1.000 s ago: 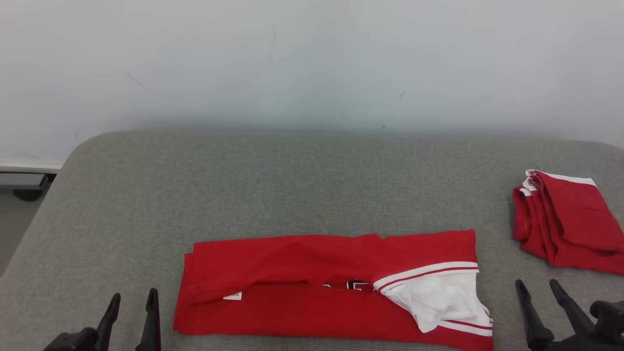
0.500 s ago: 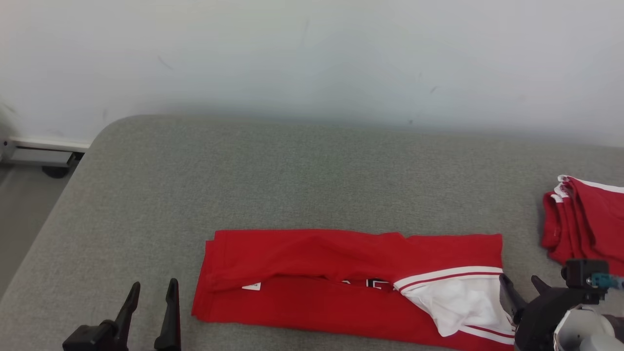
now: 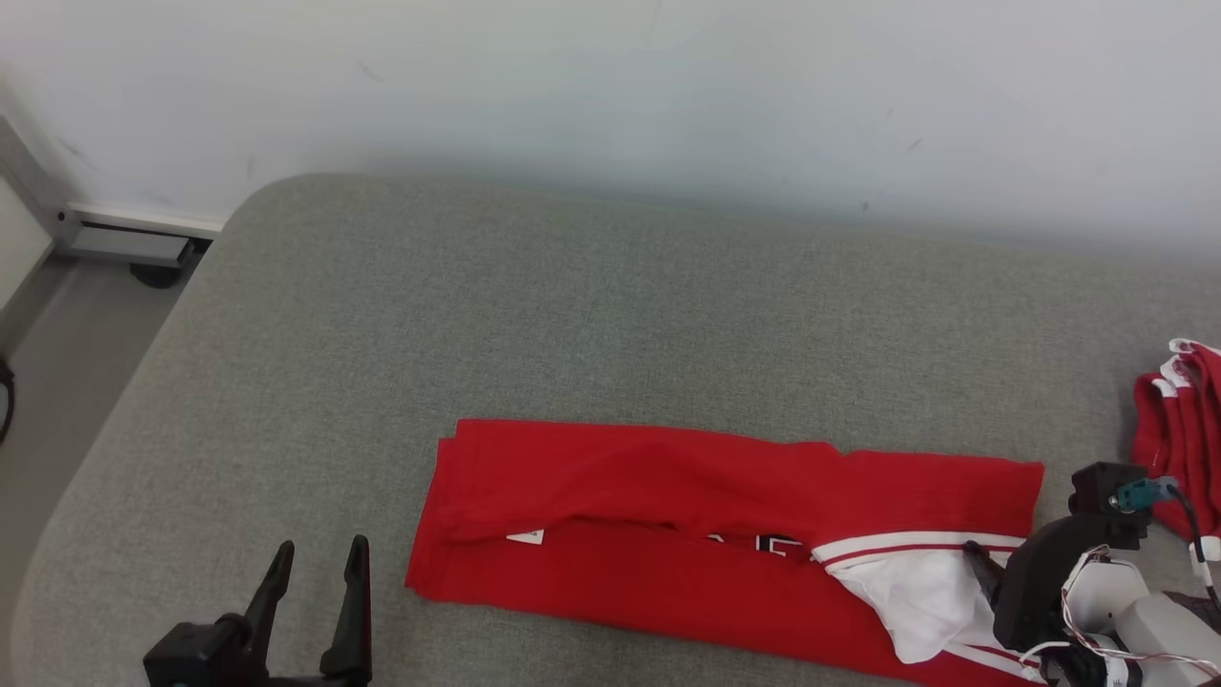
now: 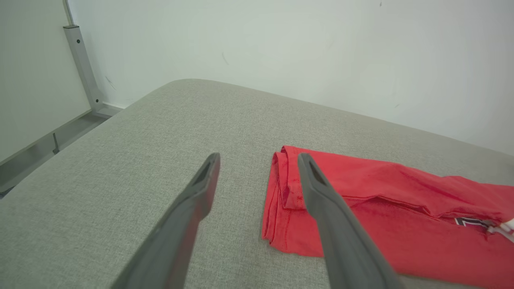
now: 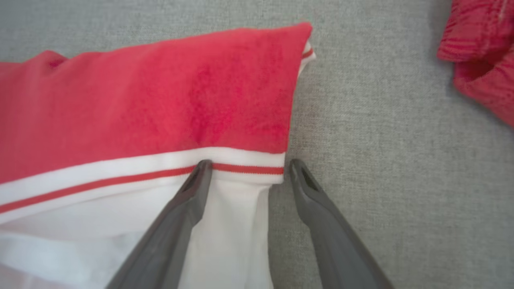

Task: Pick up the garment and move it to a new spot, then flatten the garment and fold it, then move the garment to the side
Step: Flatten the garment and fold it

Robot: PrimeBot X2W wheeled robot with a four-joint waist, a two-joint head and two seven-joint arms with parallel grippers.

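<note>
Garment: long red folded cloth band with white striped trim (image 3: 668, 482), lying flat on the grey woven-fabric surface (image 3: 572, 305).
Long axis: left to right across the robot, one short end toward each claw.
Right claw (image 5: 249, 162): fingers apart, straddling the right short end at the white trim, one over cloth, one over bare surface; clamped on nothing.
Left claw (image 3: 321, 544): fingers apart, empty, just beside the left end, not touching it.
Nearer arm: right, by my judgement.
Right wrist view: the straddle, which the wrist hides in the head view.
Left wrist view: stacked layers at the left end.
Neighbour: folded red pile (image 3: 1178, 420), apart, further right.
</note>
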